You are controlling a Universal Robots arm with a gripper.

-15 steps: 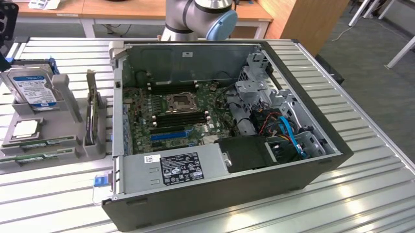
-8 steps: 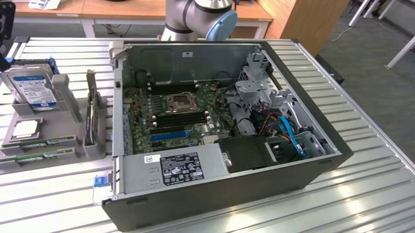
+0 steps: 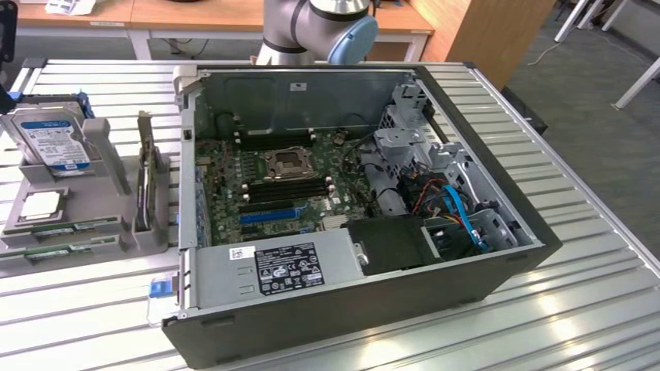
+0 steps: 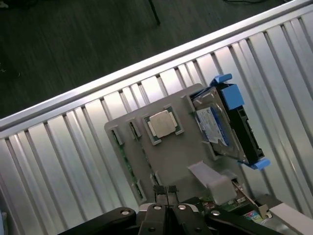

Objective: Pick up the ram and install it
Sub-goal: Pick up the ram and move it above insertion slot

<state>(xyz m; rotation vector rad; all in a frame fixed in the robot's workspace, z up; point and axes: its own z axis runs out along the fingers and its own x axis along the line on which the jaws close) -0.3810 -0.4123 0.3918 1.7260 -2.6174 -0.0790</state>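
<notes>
Two green ram sticks stand on edge in the front slots of the grey parts holder [image 3: 103, 212] at the exterior view's left, one [image 3: 64, 229] just behind the other [image 3: 52, 253]. In the wrist view a ram stick [image 4: 127, 164] shows as a thin green strip along the holder's edge [image 4: 171, 156]. My gripper [image 4: 165, 189] hangs above the holder, well away from the ram, and its fingers are shut together with nothing between them. The open computer case [image 3: 495, 255] lies on its side, and the motherboard's dark memory slots [image 3: 289, 189] are exposed beside the processor socket.
On the holder stand a blue-labelled hard drive [image 3: 52, 143] [image 4: 215, 125], a square silver processor chip [image 3: 39, 205] [image 4: 164, 123] and an upright card [image 3: 150, 185]. The slatted metal table [image 3: 577, 309] ends at an edge rail [image 4: 146, 63]. My arm's base [image 3: 309, 31] rises behind the case.
</notes>
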